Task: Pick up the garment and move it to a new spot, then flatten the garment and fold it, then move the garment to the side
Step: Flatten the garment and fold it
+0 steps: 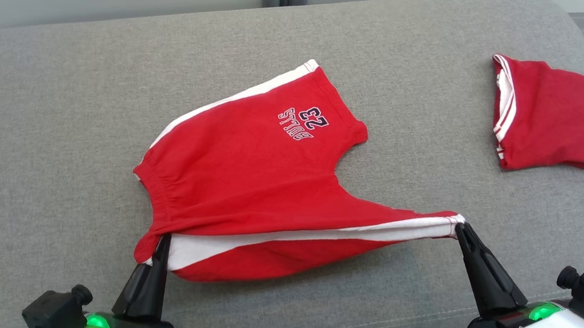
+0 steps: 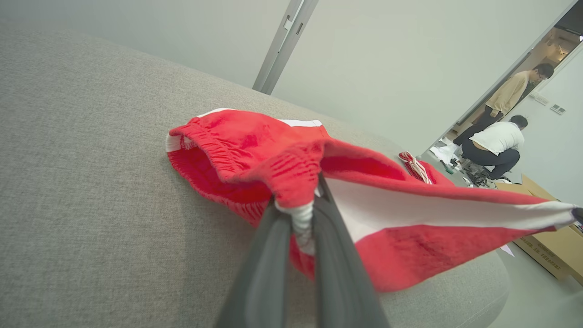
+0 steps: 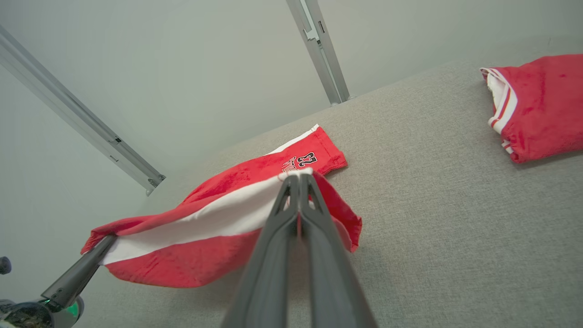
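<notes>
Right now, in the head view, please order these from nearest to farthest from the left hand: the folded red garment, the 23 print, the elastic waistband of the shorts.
1. The elastic waistband: the left hand is shut on its corner, at the lower left.
2. The 23 print: on the far leg of the shorts, near the middle.
3. The folded red garment: lying apart, at the upper right.

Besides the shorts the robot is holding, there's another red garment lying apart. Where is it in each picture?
Head view: folded garment, upper right.
Left wrist view: garment, small, right of centre, peeking over the shorts.
Right wrist view: garment, upper right corner.
Shared landmark: the shorts' white stripe, pulled taut.
</notes>
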